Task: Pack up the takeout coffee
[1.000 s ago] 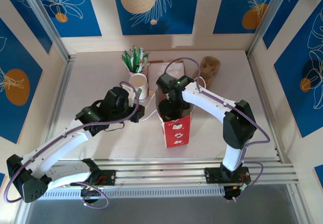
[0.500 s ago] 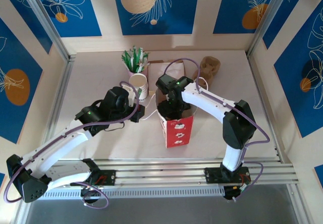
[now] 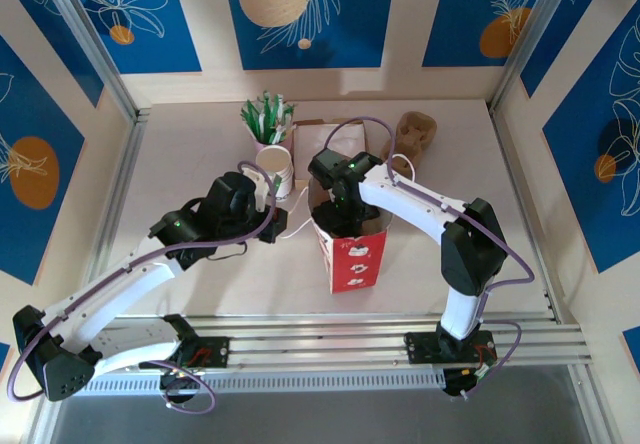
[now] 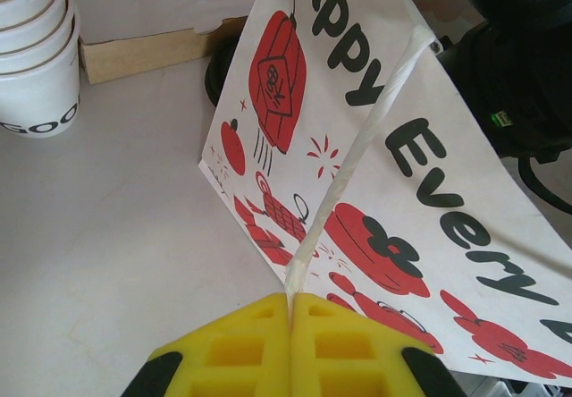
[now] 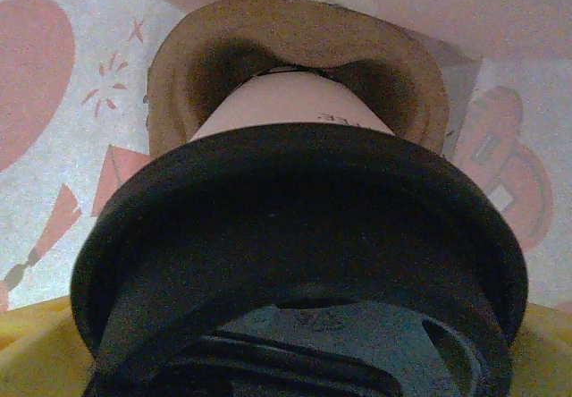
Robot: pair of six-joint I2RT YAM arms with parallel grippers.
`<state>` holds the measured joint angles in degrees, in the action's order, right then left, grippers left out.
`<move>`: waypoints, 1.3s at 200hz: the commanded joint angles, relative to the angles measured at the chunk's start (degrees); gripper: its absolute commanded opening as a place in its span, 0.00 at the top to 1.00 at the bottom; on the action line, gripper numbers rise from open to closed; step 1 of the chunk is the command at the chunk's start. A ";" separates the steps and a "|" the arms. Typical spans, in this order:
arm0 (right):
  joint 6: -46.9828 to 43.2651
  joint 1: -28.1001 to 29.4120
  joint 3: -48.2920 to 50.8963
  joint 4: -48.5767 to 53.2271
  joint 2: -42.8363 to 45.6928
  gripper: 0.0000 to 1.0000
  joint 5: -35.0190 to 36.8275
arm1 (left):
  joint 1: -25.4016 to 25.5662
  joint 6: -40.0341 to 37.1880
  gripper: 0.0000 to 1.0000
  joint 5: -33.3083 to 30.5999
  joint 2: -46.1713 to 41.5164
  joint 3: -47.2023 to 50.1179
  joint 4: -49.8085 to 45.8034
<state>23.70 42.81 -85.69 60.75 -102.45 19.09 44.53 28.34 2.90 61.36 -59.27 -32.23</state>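
The red-and-white paper bag (image 3: 352, 256) stands upright at the table's middle, with its printed side (image 4: 429, 191) close in the left wrist view. My left gripper (image 3: 276, 226) (image 4: 291, 303) is shut on the bag's white paper handle (image 4: 357, 147), to the bag's left. My right gripper (image 3: 338, 204) reaches down into the bag's open top. There the takeout coffee's black lid (image 5: 295, 236) lies between my yellow fingers (image 5: 36, 343), which stand far apart. Its white cup wall (image 5: 286, 111) sits in a brown moulded carrier (image 5: 179, 66). Whether the pads touch the lid is hidden.
A stack of lidless white cups (image 3: 277, 169) (image 4: 31, 57) stands left of the bag, with a cup of green-and-white sticks (image 3: 265, 119) behind it. A flat cardboard box (image 3: 320, 142) (image 4: 152, 48) and a brown moulded piece (image 3: 415, 132) lie at the back. Metal frame posts line both sides.
The right wrist has shifted slightly back over the bag's mouth. The left arm and the bag have stayed put.
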 commanded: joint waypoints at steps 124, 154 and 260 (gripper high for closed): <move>0.82 1.13 -2.94 4.79 3.08 0.01 -0.40 | 1.59 -1.09 1.00 -0.87 0.82 -2.70 -1.39; 0.84 1.57 -3.70 5.51 3.82 0.01 -0.49 | 1.69 -1.18 1.00 -0.96 1.03 -2.94 -1.61; 0.46 2.98 -7.02 8.31 6.43 0.01 -1.09 | 2.04 -1.52 1.00 -1.25 1.48 -3.69 -2.18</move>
<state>23.70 45.17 -90.21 67.37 -99.24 19.27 45.54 28.05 2.42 62.50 -60.71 -33.95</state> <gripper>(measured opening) 0.993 0.044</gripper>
